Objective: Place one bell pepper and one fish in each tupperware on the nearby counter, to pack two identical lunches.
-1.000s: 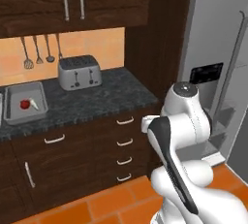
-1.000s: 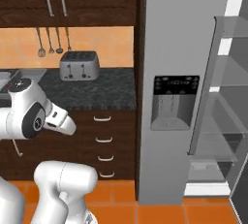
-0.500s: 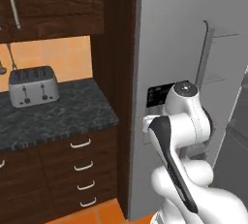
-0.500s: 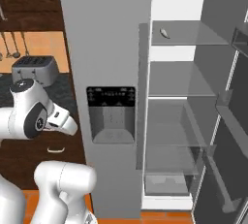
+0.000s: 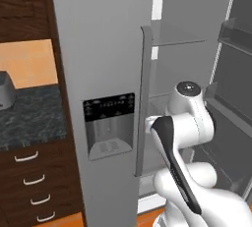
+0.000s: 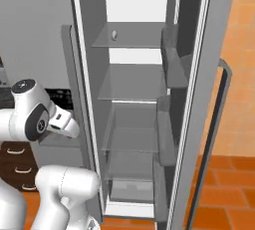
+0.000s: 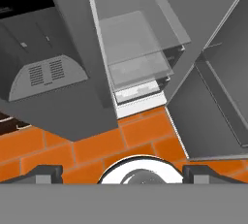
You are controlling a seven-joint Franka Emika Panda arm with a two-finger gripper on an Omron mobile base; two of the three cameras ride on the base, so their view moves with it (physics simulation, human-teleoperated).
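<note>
1. Right base view: the tall grey fridge takes up most of the scene; its right compartment stands open, the door swung out to the right with a dark curved handle on its outer face and grey bins on its inner side
2. Left base view shows the closed left fridge door with its vertical handle and a black water dispenser panel set into it, to the left of the arm's white elbow
3. Inside the open compartment, clear glass shelves are stacked one above another, with a drawer at the bottom
4. Left of the fridge, a strip of the counter shows dark and speckled, over dark brown drawers with curved white handles
5. Orange tiled floor lies below the fridge in the hand view, which looks down along the open compartment
6. On the upper glass shelf a fish lies as a small pale body, well apart from the arm
7. Hand view: the gripper has its two dark tips spread far apart at the bottom corners, nothing between them, hanging above the floor in front of the fridge
</note>
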